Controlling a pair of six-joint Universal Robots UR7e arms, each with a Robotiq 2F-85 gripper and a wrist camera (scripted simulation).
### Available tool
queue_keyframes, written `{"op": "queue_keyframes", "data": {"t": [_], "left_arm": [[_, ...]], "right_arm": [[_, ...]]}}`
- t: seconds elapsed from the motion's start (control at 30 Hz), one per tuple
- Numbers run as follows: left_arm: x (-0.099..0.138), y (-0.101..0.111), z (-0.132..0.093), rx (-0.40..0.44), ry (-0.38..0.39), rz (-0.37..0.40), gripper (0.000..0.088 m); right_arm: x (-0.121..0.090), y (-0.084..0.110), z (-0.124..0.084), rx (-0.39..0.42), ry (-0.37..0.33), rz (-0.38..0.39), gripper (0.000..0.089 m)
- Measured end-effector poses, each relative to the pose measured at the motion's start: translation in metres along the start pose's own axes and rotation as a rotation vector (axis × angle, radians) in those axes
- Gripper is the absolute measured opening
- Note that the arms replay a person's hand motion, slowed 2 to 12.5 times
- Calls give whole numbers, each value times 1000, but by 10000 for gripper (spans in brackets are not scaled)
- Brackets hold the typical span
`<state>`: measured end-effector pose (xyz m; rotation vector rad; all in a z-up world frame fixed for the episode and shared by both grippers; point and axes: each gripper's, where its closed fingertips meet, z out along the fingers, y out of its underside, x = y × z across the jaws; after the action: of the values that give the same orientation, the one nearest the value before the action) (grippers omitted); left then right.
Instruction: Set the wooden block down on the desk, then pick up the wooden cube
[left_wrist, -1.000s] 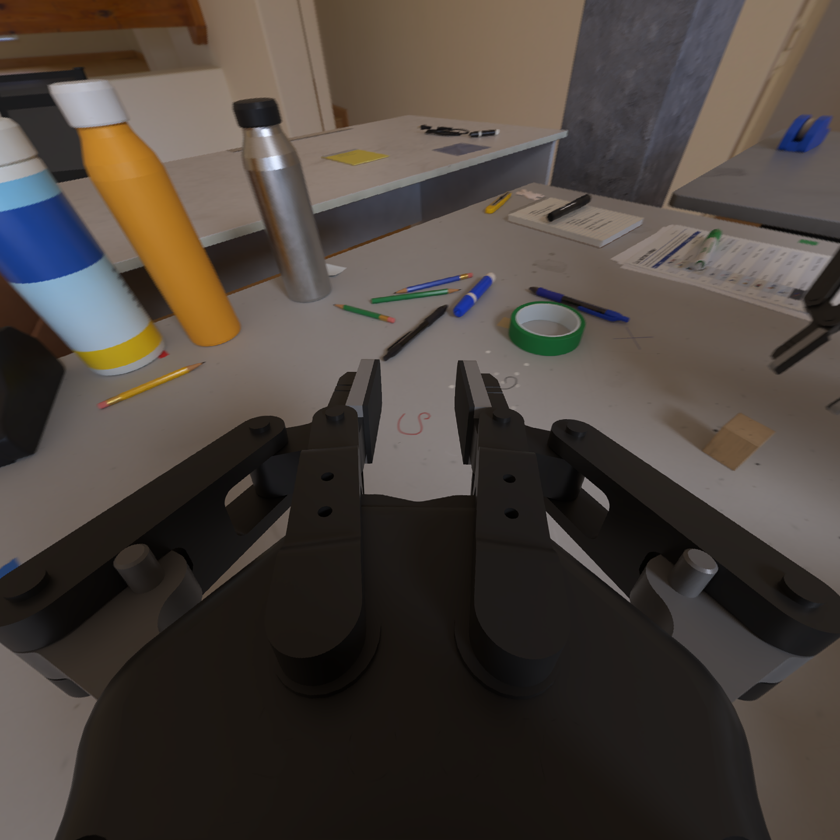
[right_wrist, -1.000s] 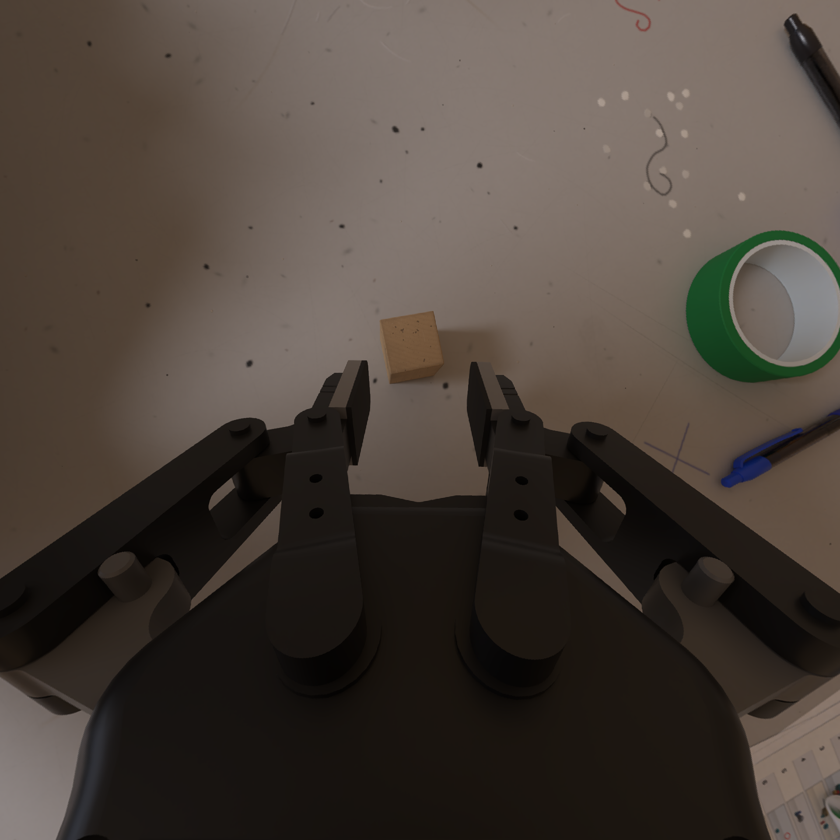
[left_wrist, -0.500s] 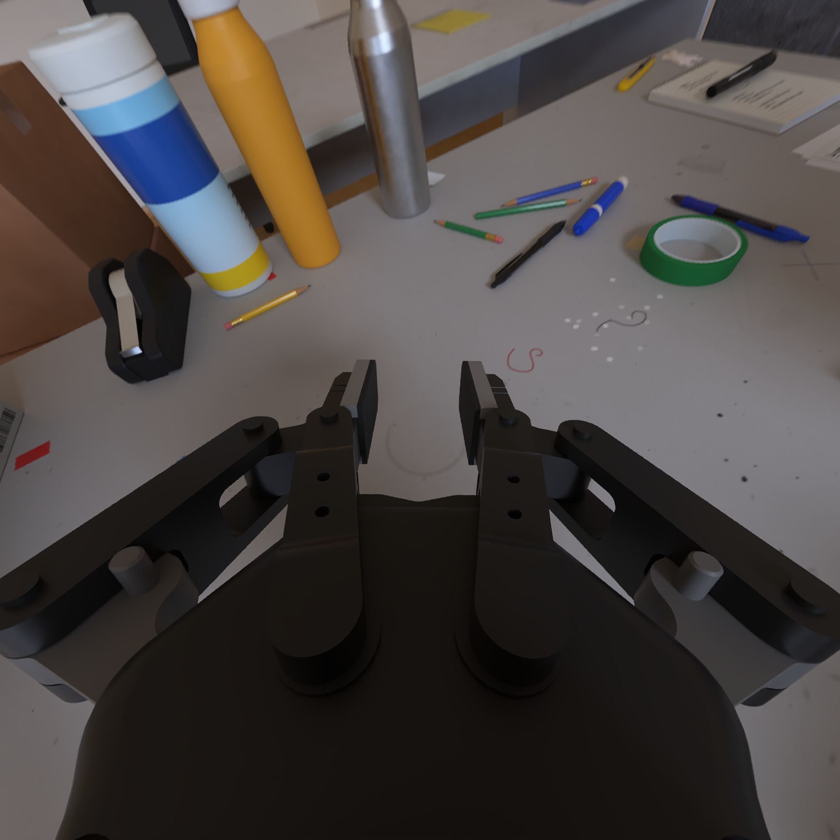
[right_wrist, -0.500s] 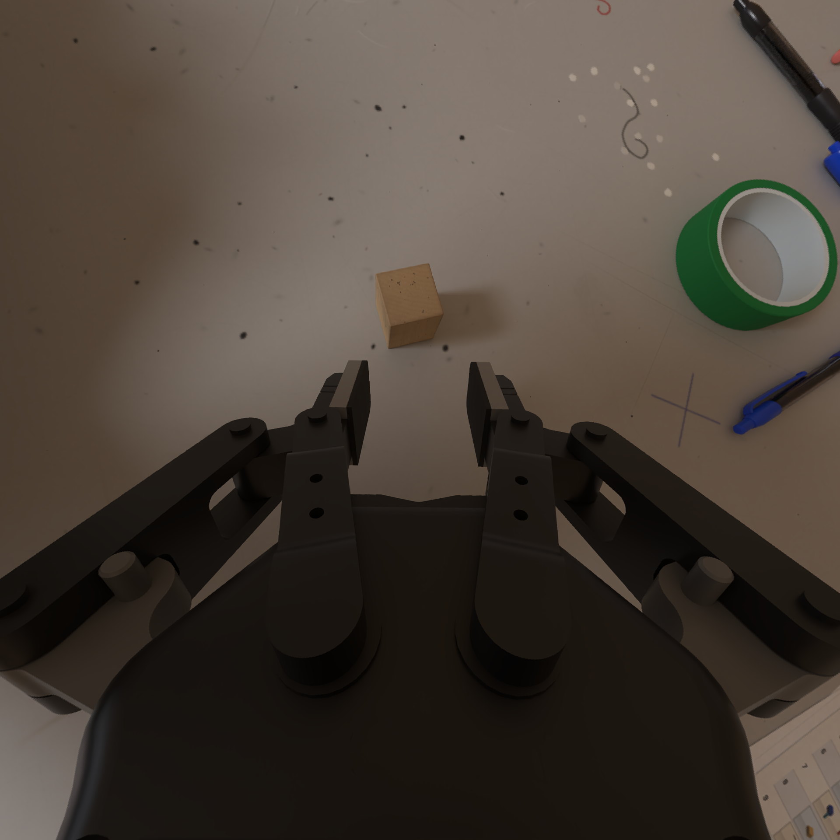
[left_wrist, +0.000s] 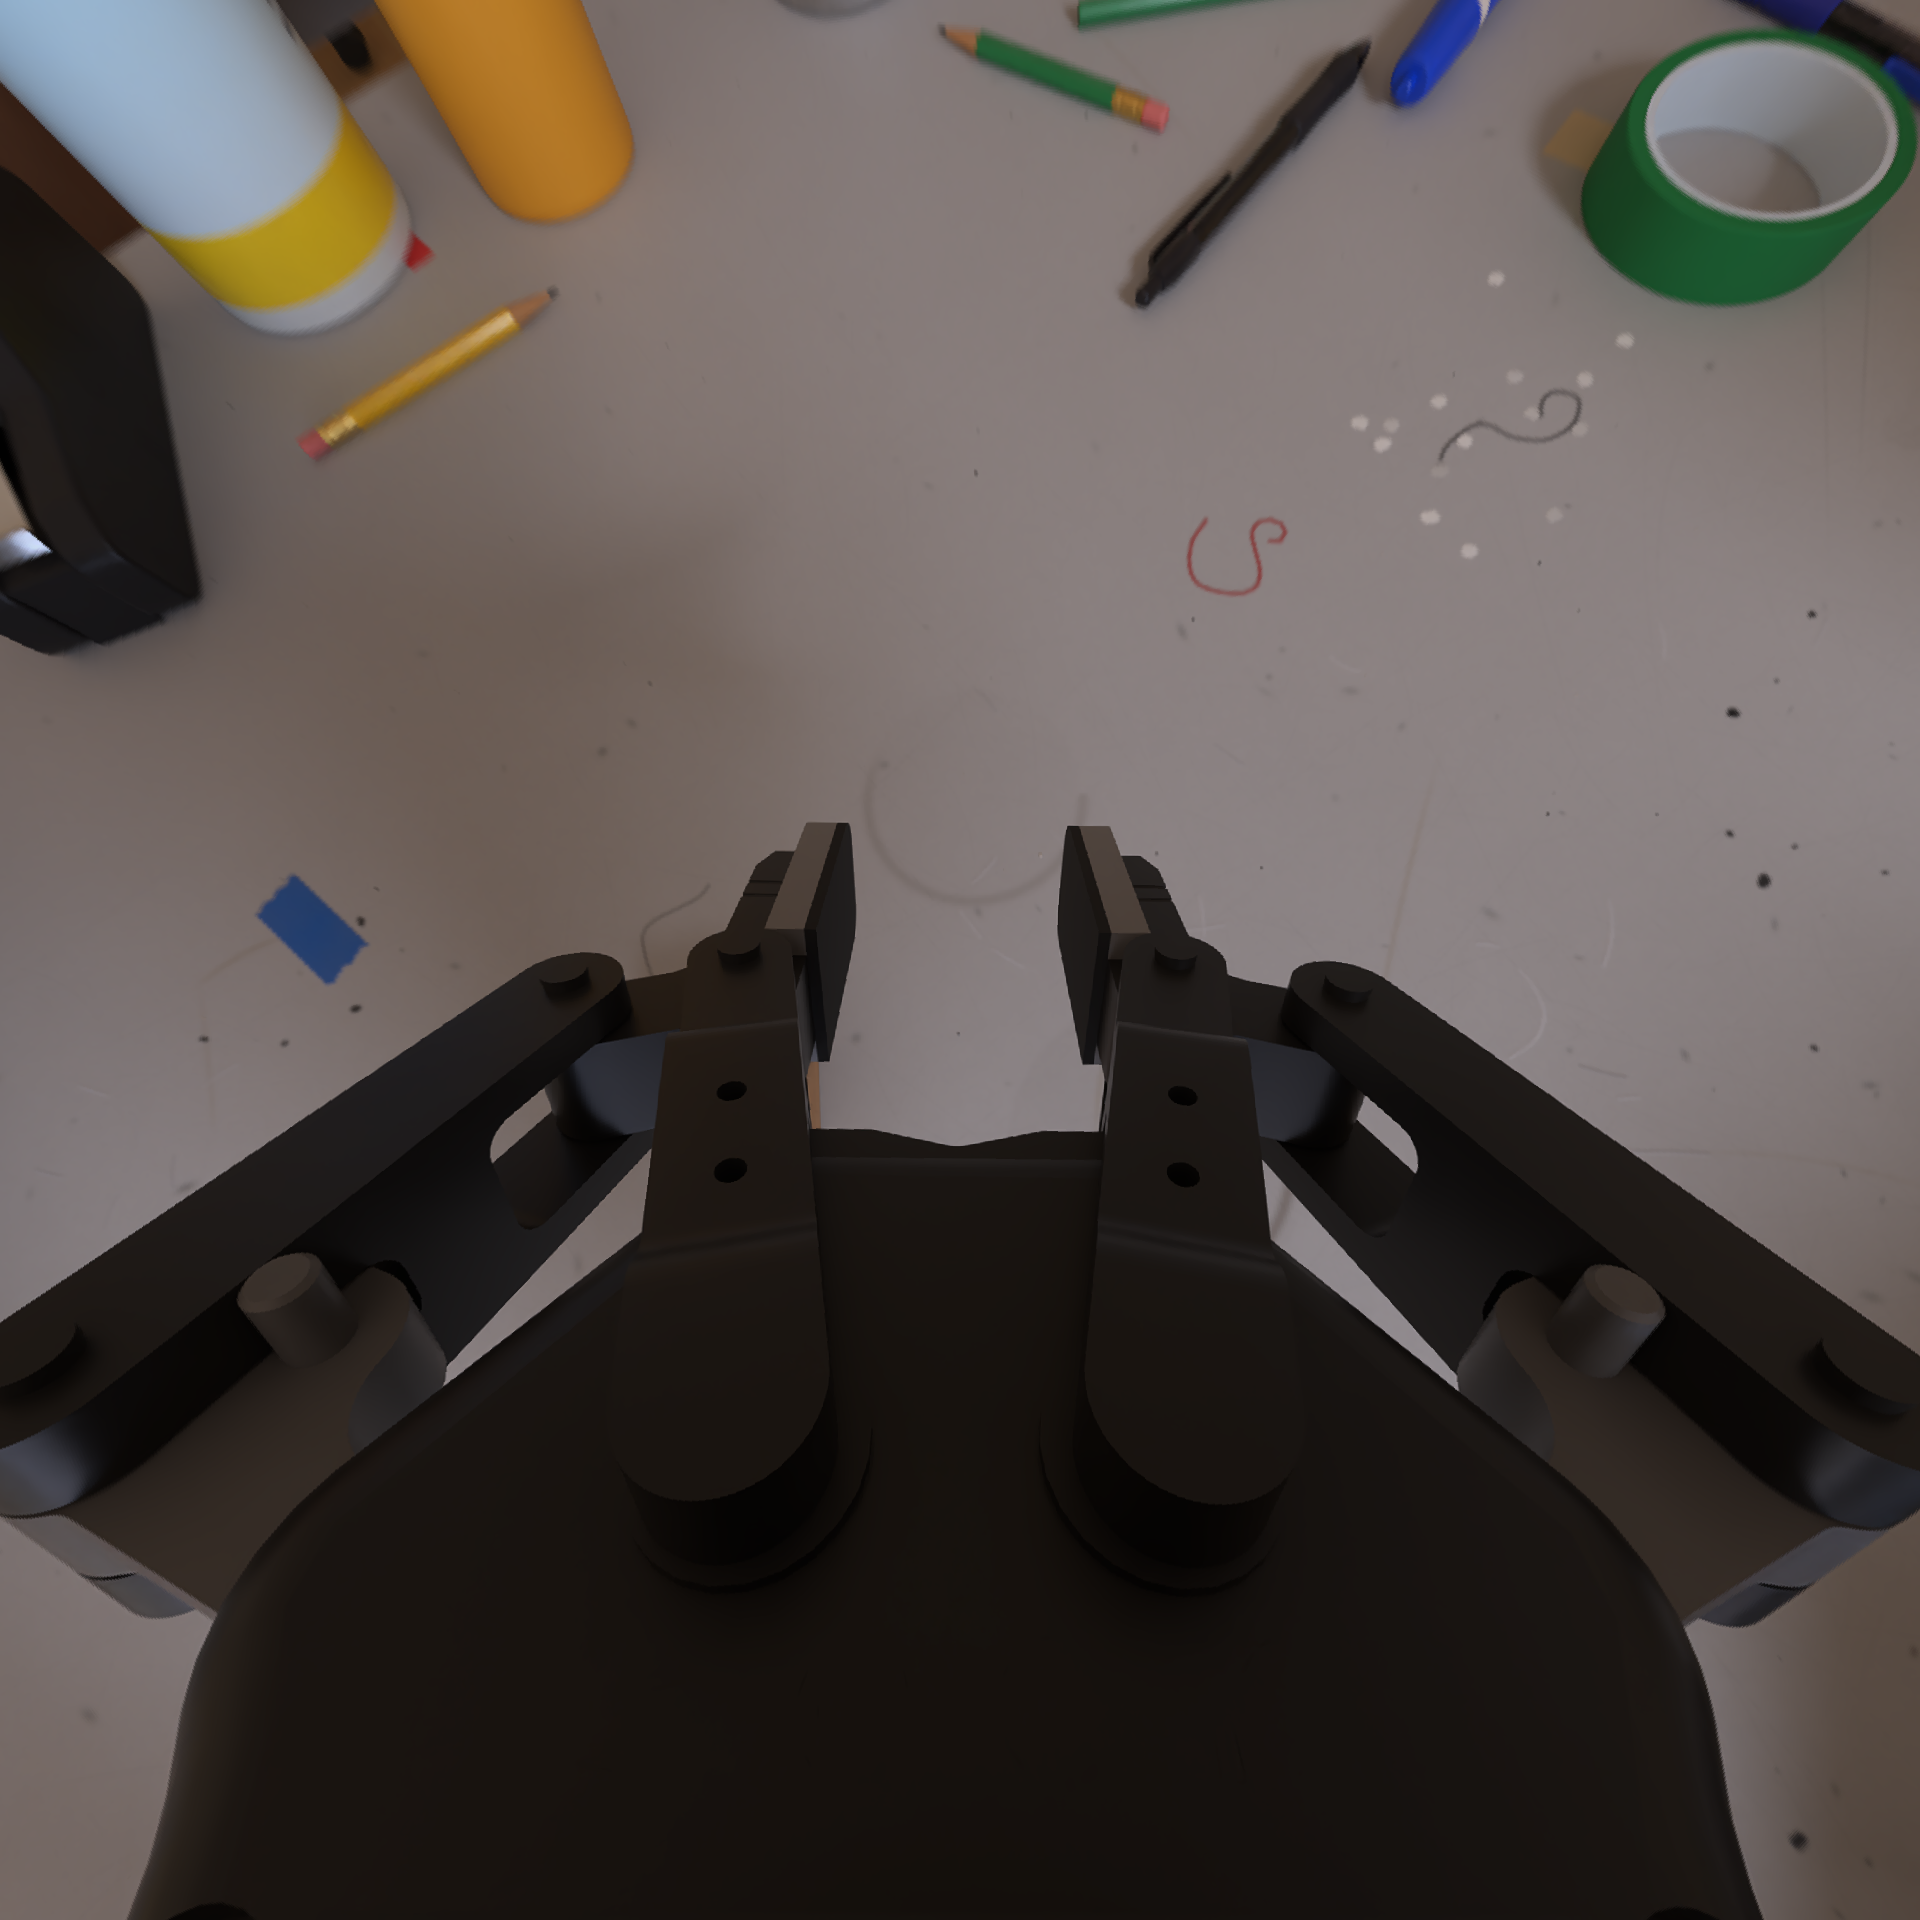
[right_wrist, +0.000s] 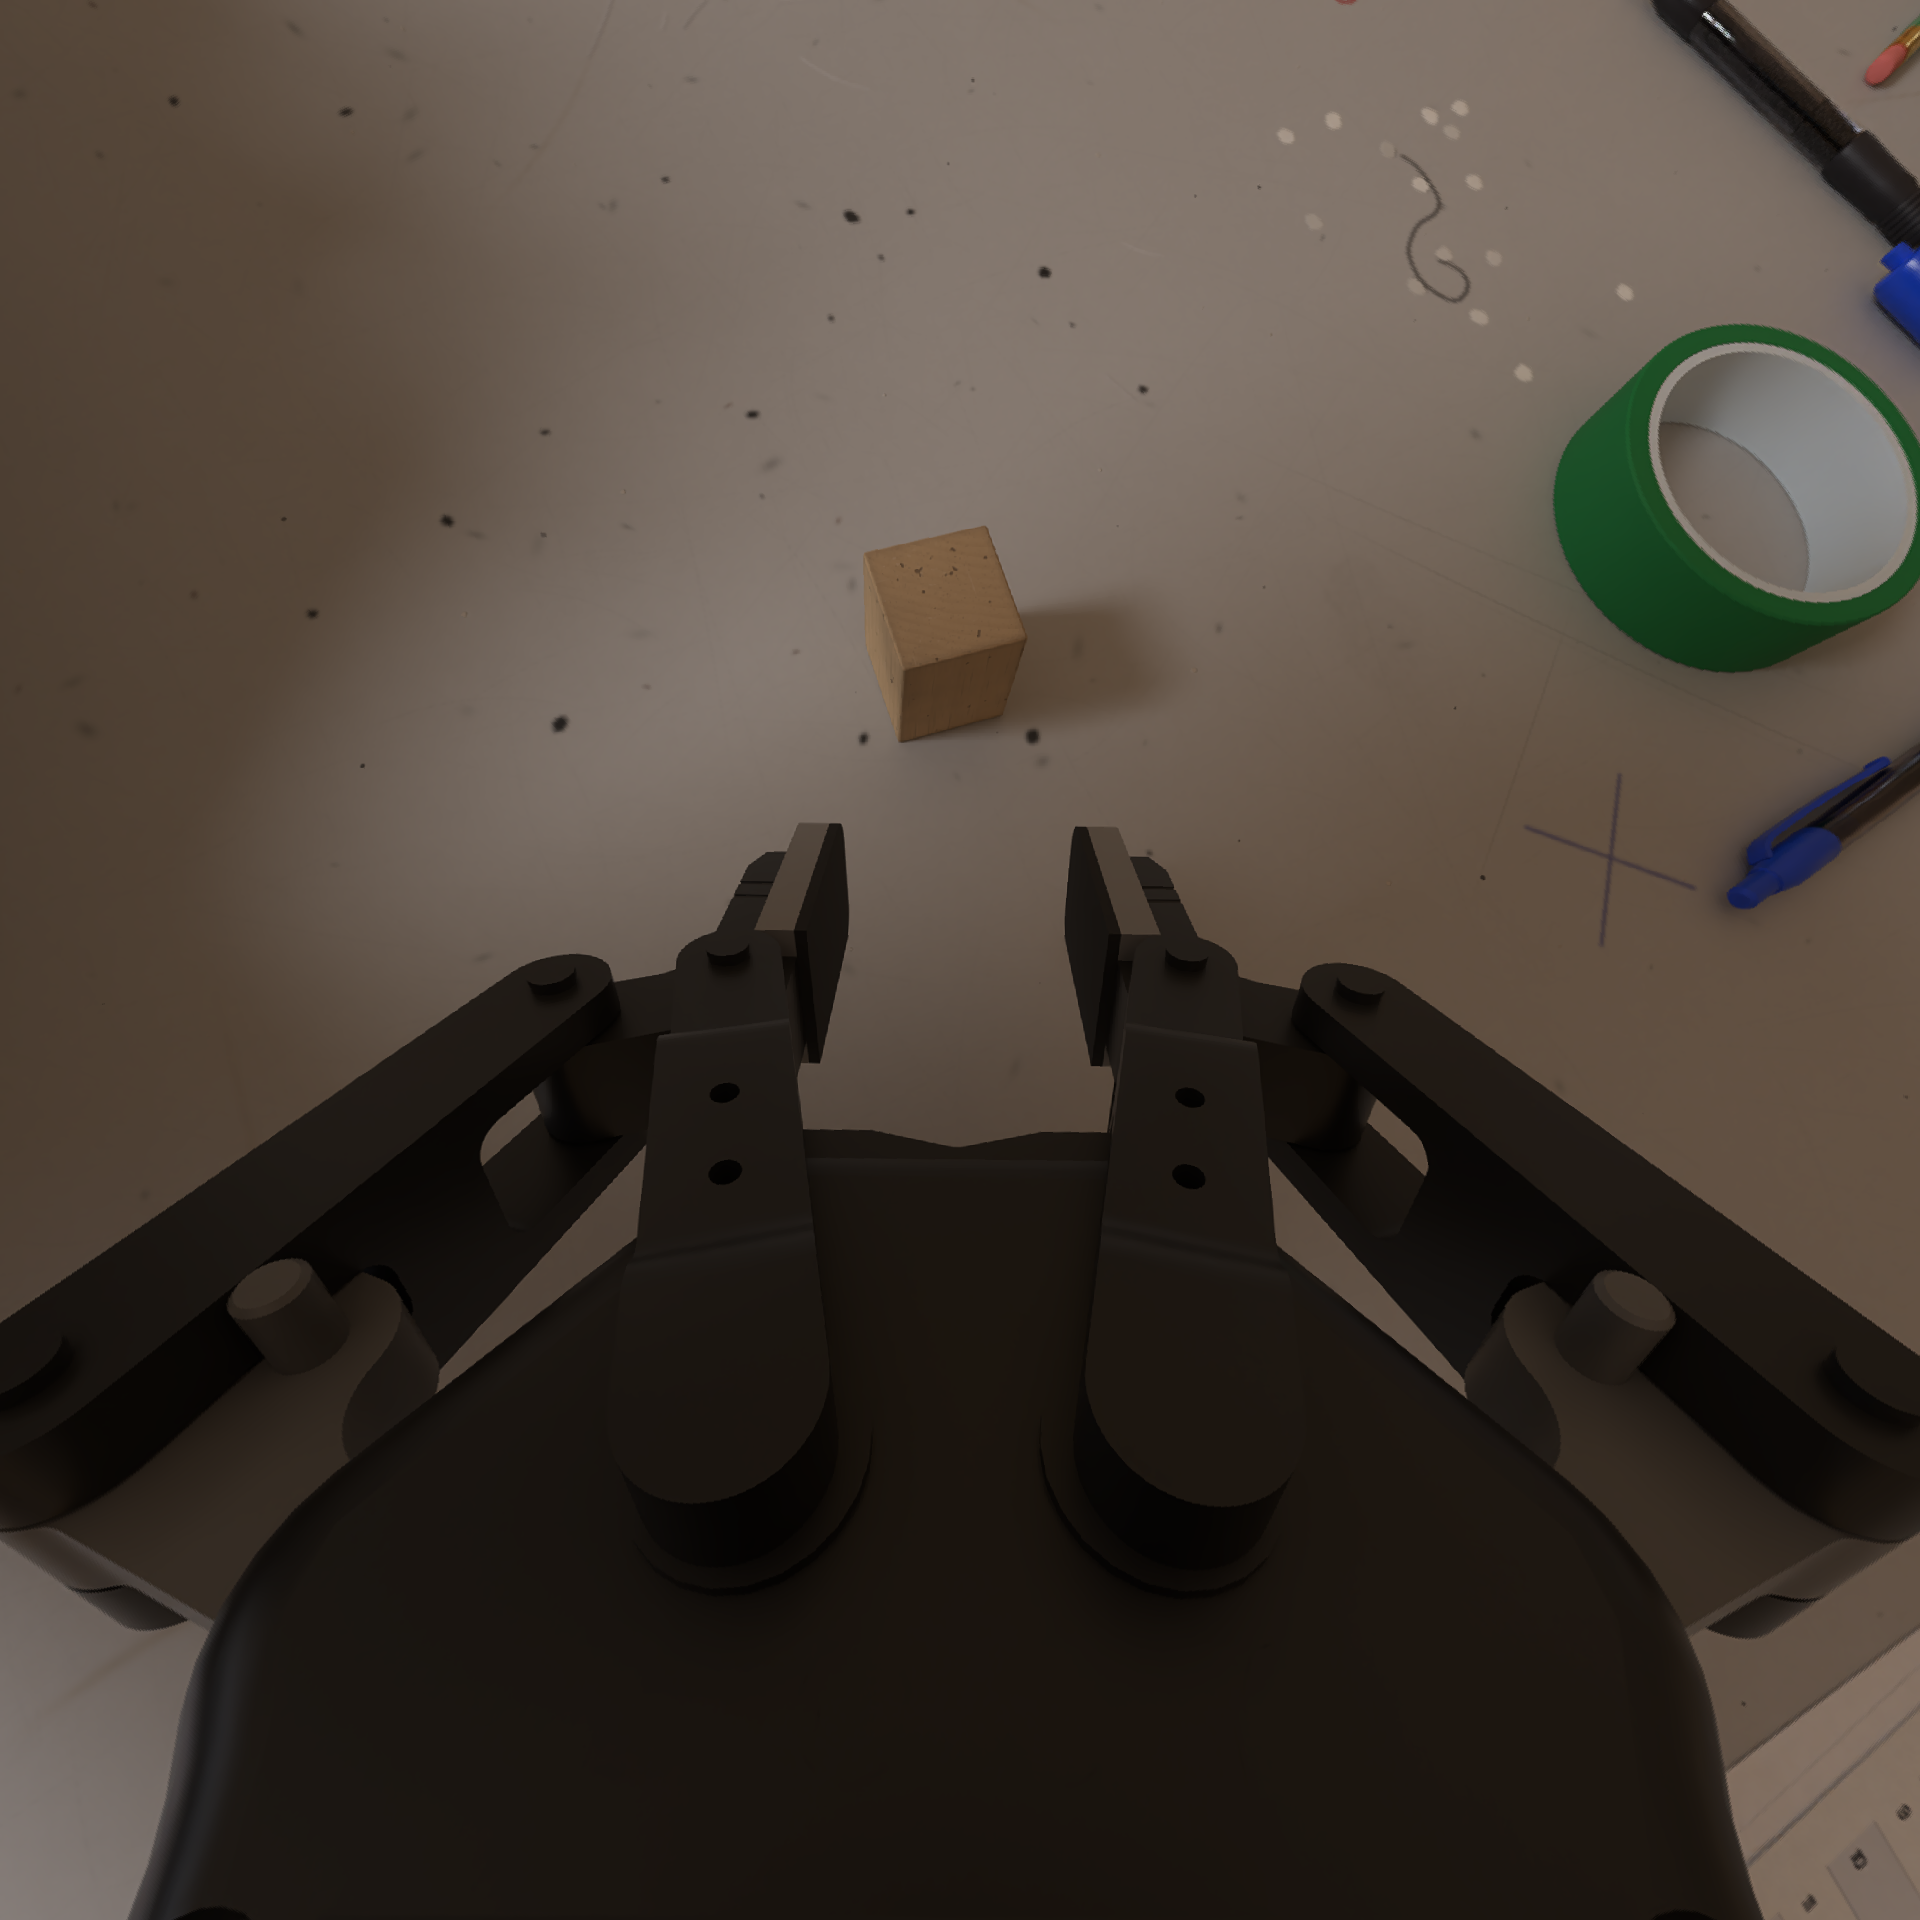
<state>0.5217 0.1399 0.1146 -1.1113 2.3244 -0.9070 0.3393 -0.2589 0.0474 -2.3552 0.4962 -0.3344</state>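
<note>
A small wooden cube (right_wrist: 940, 629) stands on the grey desk (right_wrist: 520, 416), alone and untouched. My right gripper (right_wrist: 956, 883) is open and empty, above the desk, with the cube a short way ahead of its fingertips and slightly left of centre. My left gripper (left_wrist: 956, 883) is open and empty, pointing down at a bare patch of desk (left_wrist: 727, 623). A thin wood-coloured sliver (left_wrist: 815, 1091) shows beside its left finger; I cannot tell what it is.
A green tape roll (right_wrist: 1745, 499) lies right of the cube and also shows in the left wrist view (left_wrist: 1745, 166). A blue pen (right_wrist: 1818, 831) and black marker (right_wrist: 1797, 104) lie at the right. Near the left gripper are a black pen (left_wrist: 1247, 177), yellow pencil (left_wrist: 426, 374), orange bottle (left_wrist: 509, 94), white-and-yellow bottle (left_wrist: 239, 156) and black tape dispenser (left_wrist: 73, 436).
The left gripper has tilted down towards the desk, so the bottles and pens slid to the top of its view. In the right wrist view the cube has moved farther ahead of the fingertips. Both stay open.
</note>
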Motion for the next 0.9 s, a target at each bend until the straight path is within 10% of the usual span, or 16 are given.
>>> {"op": "queue_keyframes", "data": {"t": [0.4, 0.9], "left_arm": [[-7, 26, 24, -234, 51, -27, 385], [-51, 59, 31, -514, -100, 4, 381]], "right_arm": [[-3, 5, 1, 44, -1, 35, 371], [-5, 7, 2, 72, -2, 49, 362]]}}
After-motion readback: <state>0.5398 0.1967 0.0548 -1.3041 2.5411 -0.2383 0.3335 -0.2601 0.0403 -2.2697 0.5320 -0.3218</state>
